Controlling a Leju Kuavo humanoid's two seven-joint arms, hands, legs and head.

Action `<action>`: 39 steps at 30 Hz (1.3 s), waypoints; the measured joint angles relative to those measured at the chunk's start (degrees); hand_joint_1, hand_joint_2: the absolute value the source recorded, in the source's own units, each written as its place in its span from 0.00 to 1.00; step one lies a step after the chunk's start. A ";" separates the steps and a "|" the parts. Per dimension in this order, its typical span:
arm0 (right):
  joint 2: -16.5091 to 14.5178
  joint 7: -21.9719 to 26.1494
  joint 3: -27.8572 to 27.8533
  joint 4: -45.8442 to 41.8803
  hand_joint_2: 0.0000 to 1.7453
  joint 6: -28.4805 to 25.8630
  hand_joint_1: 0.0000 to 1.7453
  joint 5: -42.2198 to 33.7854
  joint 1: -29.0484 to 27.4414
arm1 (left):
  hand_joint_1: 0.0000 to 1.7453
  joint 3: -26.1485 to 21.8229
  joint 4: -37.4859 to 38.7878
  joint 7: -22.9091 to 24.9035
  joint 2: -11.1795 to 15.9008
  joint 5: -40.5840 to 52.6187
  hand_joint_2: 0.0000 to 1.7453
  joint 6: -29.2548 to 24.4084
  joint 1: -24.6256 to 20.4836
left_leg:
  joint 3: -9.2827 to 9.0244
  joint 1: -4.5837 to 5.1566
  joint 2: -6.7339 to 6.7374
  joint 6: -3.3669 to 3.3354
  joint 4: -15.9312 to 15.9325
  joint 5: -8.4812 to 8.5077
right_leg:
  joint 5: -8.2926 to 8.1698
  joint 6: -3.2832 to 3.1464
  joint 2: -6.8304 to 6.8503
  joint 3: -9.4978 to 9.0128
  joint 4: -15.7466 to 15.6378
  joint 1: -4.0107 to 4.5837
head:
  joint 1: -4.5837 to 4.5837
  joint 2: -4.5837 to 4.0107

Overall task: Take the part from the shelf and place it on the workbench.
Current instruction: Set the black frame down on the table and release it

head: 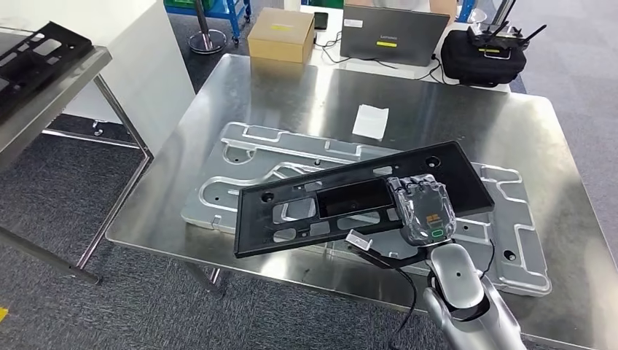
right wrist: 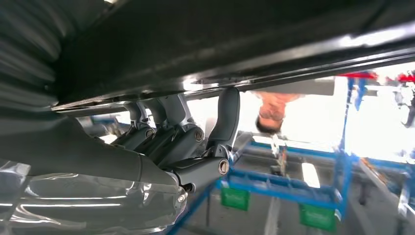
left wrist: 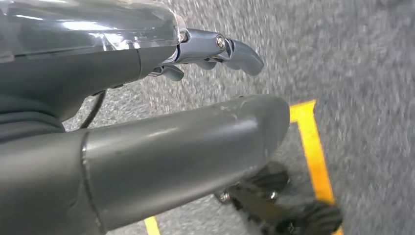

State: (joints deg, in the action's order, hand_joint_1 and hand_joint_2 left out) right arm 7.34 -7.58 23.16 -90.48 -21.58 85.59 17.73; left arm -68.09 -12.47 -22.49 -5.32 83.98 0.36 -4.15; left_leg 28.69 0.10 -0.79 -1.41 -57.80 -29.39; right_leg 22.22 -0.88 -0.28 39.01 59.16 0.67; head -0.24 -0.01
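Placing step: part over the counter, not yet released.
Right hand (head: 423, 209) grips the black part (head: 361, 195) at its near edge, fingers wrapped over it, holding it tilted above the silver fixture plate (head: 503, 219) on the counter (head: 291, 87). Next: lower flat, then let go (1 hand only). Left hand (left wrist: 215, 54) hangs over carpet, fingers loosely apart, holding nothing.

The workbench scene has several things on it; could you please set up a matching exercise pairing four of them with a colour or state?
Things:
1. black panel
2. cardboard box
3. laptop
4. paper slip

Descriptions:
A. white, flat on the steel top
B. brown, at the far edge
C. held by the right hand
D. grey, lid facing the robot

Pairs: 1-C, 2-B, 3-D, 4-A
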 joint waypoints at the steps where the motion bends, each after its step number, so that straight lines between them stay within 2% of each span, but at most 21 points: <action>1: 0.01 0.11 -0.24 0.04 1.00 -0.16 1.00 -0.15 -0.15 | 0.00 -0.01 0.07 -0.07 -0.05 -0.01 0.00 -0.07 -0.07 | -0.36 0.02 -0.02 0.35 -0.08 -0.17 | -0.62 -0.25 -0.01 -0.10 -0.68 0.19 | -0.07 0.00; 4: -0.02 0.38 -0.82 0.04 1.00 -0.36 1.00 -0.29 -0.59 | 0.00 -0.01 0.07 -0.38 0.06 -0.02 0.00 -0.38 -0.22 | -0.20 0.08 0.12 1.20 -2.03 -0.16 | -0.24 -0.84 0.08 -1.92 -1.80 -0.25 | -0.05 0.01; 6: -0.13 0.36 -1.08 0.07 1.00 -0.46 1.00 -0.42 -0.79 | 0.00 0.01 0.08 -0.47 0.08 -0.02 0.00 -0.45 -0.27 | 2.77 -0.14 0.28 1.79 -7.64 -1.44 | 0.30 -1.22 0.13 -3.21 -2.35 -0.62 | -0.14 0.01; 8: -0.27 0.37 -1.13 0.13 1.00 -0.54 1.00 -0.57 -1.12 | 0.00 0.01 0.08 -0.45 0.15 -0.04 0.00 -0.45 -0.27 | 7.15 -0.49 0.35 2.44 -13.93 -4.52 | 1.06 -1.31 0.11 -3.96 -2.39 -0.78 | -0.22 0.01; 9: -0.31 0.39 -1.15 0.19 1.00 -0.55 1.00 -0.63 -1.43 | 0.00 0.01 0.08 -0.42 0.21 -0.06 0.00 -0.45 -0.24 | 8.71 -0.65 0.36 2.69 -15.34 -5.52 | 1.48 -1.23 0.06 -4.33 -2.33 -0.83 | -0.24 0.01; 10: -0.34 0.41 -1.22 0.26 1.00 -0.58 1.00 -0.69 -1.79 | 0.00 0.01 0.08 -0.39 0.25 -0.09 0.00 -0.45 -0.22 | 9.45 -0.78 0.38 2.90 -15.00 -5.23 | 1.91 -1.09 0.03 -4.73 -2.22 -0.90 | -0.23 0.01; 11: -0.38 0.41 -1.33 0.32 1.00 -0.62 1.00 -0.77 -2.14 | 0.00 0.01 0.08 -0.38 0.27 -0.11 0.00 -0.45 -0.20 | 9.23 -0.89 0.40 3.04 -12.71 -3.34 | 2.36 -0.90 0.00 -5.18 -2.08 -0.98 | -0.23 0.01; 13: -0.47 0.35 -1.76 0.43 1.00 -0.84 1.00 -0.97 -2.69 | 0.00 0.01 0.08 -0.39 0.31 -0.11 0.00 -0.44 -0.17 | 7.27 -1.05 0.43 3.10 -5.39 2.21 | 3.20 -0.42 -0.03 -5.92 -1.73 -1.04 | -0.21 0.01; 15: -0.56 0.21 -2.28 0.59 1.00 -1.20 1.00 -1.19 -3.01 | 0.00 0.01 0.08 -0.47 0.36 -0.13 0.00 -0.40 -0.18 | 6.13 -0.89 0.41 2.46 -1.03 4.48 | 3.68 0.16 -0.08 -5.92 -1.41 -0.94 | -0.21 0.01; 18: -0.62 0.13 -3.14 0.84 1.00 -1.57 1.00 -1.47 -3.70 | 0.00 -0.01 0.08 -0.53 0.41 -0.14 0.00 -0.36 -0.05 | 5.93 -0.78 0.34 1.09 -0.51 4.92 | 4.16 1.16 -0.10 -5.78 -1.23 -0.89 | -0.18 0.01; 20: -0.64 0.13 -3.77 0.92 1.00 -1.71 1.00 -1.67 -4.03 | 0.00 -0.01 0.08 -0.54 0.41 -0.14 0.00 -0.34 -0.11 | 5.67 -0.93 0.35 0.42 -0.12 5.09 | 5.86 1.77 -0.03 -4.93 1.02 -1.01 | -0.08 0.01; 23: -0.76 0.13 -4.64 1.29 1.00 -2.13 1.00 -2.06 -4.67 | 0.00 0.01 0.08 -0.54 0.41 -0.08 0.00 -0.30 -0.22 | 5.56 -0.88 0.41 -0.19 -0.02 4.94 | 10.80 2.36 0.01 0.25 11.44 -1.25 | 0.02 0.01; 24: -0.79 0.13 -4.90 1.51 1.00 -2.22 1.00 -2.15 -5.05 | 0.00 0.00 0.08 -0.52 0.42 -0.05 0.00 -0.30 -0.21 | 5.54 -0.83 0.39 -0.26 -0.08 4.85 | 11.42 2.44 0.01 1.76 14.12 -1.33 | 0.02 0.01; 25: -0.80 0.13 -5.13 1.75 1.00 -2.26 1.00 -2.20 -5.41 | 0.00 -0.01 0.08 -0.51 0.42 -0.05 0.00 -0.29 -0.18 | 5.50 -0.80 0.35 -0.29 -0.17 4.73 | 10.96 2.44 0.01 2.43 14.93 -1.38 | 0.04 0.01; 26: -0.81 0.13 -5.30 1.97 1.00 -2.27 1.00 -2.22 -5.66 | 0.00 -0.01 0.08 -0.50 0.43 -0.05 0.00 -0.29 -0.16 | 5.43 -0.77 0.30 -0.27 -0.28 4.59 | 9.38 2.34 0.02 1.91 13.32 -1.41 | 0.04 0.01; 28: -0.84 0.13 -5.56 2.22 1.00 -2.32 1.00 -2.24 -5.84 | 0.00 0.00 0.08 -0.48 0.41 -0.05 0.00 -0.30 -0.15 | 5.21 -0.72 0.25 -0.06 -0.47 4.26 | 5.28 1.82 0.04 -1.44 5.83 -1.34 | 0.06 0.01; 30: -0.94 0.13 -5.86 2.32 1.00 -2.47 1.00 -2.41 -5.86 | 0.00 0.01 0.08 -0.46 0.40 -0.09 0.00 -0.29 -0.22 | 5.17 -0.54 0.24 0.36 -0.64 4.01 | 3.35 1.31 0.08 -3.98 0.22 -1.02 | 0.04 0.01; 32: -1.08 0.05 -6.24 2.48 1.00 -2.72 1.00 -2.79 -6.04 | 0.00 -0.01 0.08 -0.39 0.41 -0.16 0.00 -0.26 -0.24 | 5.16 -0.46 0.25 0.91 -0.59 3.90 | 3.38 1.00 0.04 -4.33 -0.82 -0.72 | 0.03 0.01; 35: -1.34 -0.04 -6.86 2.70 1.00 -3.22 1.00 -3.24 -6.45 | 0.00 -0.02 0.08 -0.32 0.48 -0.22 0.00 -0.14 -0.23 | 5.58 -0.49 0.37 1.79 -2.18 2.50 | 3.13 0.21 0.09 -4.87 -1.55 -1.25 | -0.05 0.01; 38: -1.63 -0.07 -7.22 2.95 1.00 -3.59 1.00 -3.38 -6.71 | 0.00 -0.02 0.08 -0.28 0.60 -0.34 0.00 -0.12 -0.19 | 9.91 -0.70 0.44 2.39 -12.12 -2.73 | 3.18 -0.36 0.24 -5.20 -1.76 -1.33 | -0.24 0.01; 39: -1.70 -0.08 -7.26 3.08 1.00 -3.62 1.00 -3.42 -6.85 | 0.00 -0.02 0.08 -0.27 0.66 -0.35 0.00 -0.12 -0.15 | 11.43 -0.76 0.44 2.55 -15.27 -3.81 | 3.24 -0.39 0.24 -5.22 -1.71 -1.31 | -0.24 0.01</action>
State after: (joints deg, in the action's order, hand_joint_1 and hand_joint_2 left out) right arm 5.65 -7.67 15.90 -87.41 -25.20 82.17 10.88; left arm -68.11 -12.39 -22.76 -4.67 83.62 0.24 -4.30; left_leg 40.12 -0.66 -0.35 1.14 -73.07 -33.20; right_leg 25.45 -1.28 -0.04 33.79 57.45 -0.64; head -0.48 -0.01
